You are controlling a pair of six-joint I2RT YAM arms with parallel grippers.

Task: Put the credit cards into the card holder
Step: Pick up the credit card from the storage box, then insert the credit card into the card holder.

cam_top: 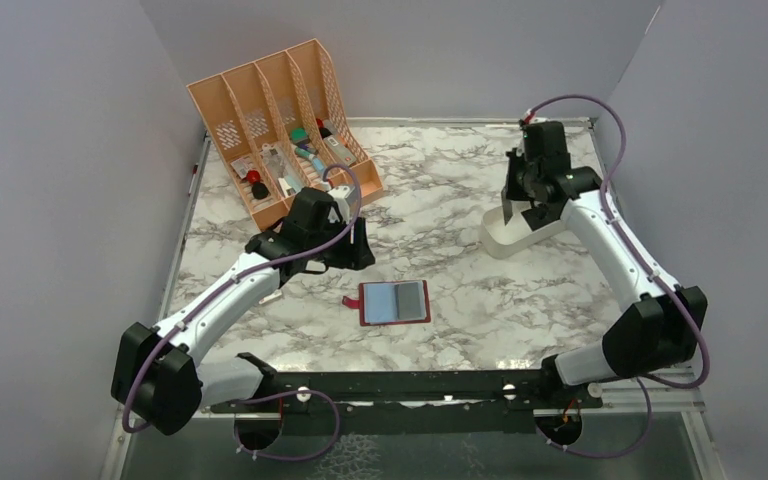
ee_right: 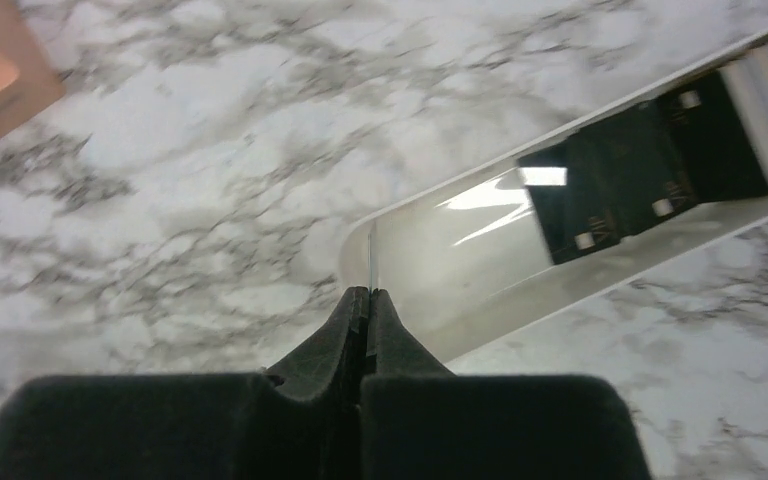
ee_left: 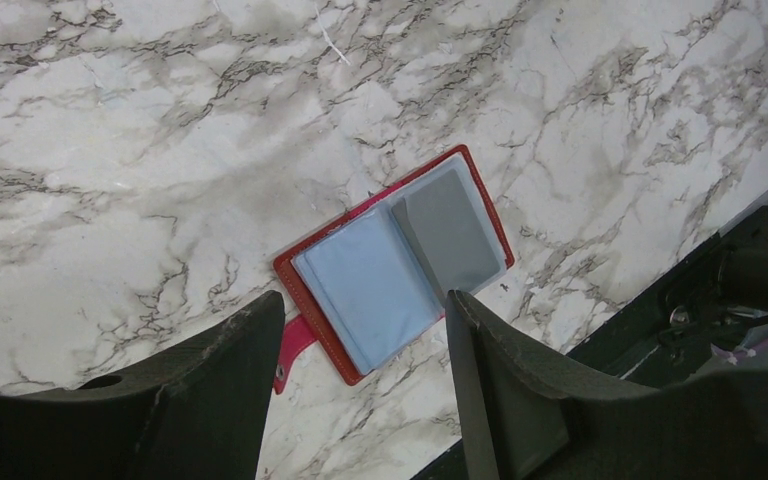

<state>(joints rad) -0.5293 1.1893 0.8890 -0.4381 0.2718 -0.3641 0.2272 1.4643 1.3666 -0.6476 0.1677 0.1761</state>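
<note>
Currently, left to right: one peach slotted plastic organizer (cam_top: 260, 120) stands far back-left of the dark red leather-like folding card holder (cam_top: 395, 302), which lies open on the marbled tabletop (cam_top: 440, 180). My left end effector (ee_left: 360, 300) hangs well above the tabletop, back-left of the holder, jaws apart and empty. Two of the holder's pockets show, one bluish and one grey.

Back-right of the holder sits one white oblong tray (cam_top: 500, 247) holding at least two dark credit cards (ee_right: 640, 180); they overlap, so I can't count them surely. My right end effector (ee_right: 370, 295) above the tray is pinched shut on what looks like one thin card (ee_right: 371, 255), seen edge-on.

I'd carry that card over level with a firm pinch. Then I'd pin the holder with the left before sliding the card in at a shallow angle.
</note>
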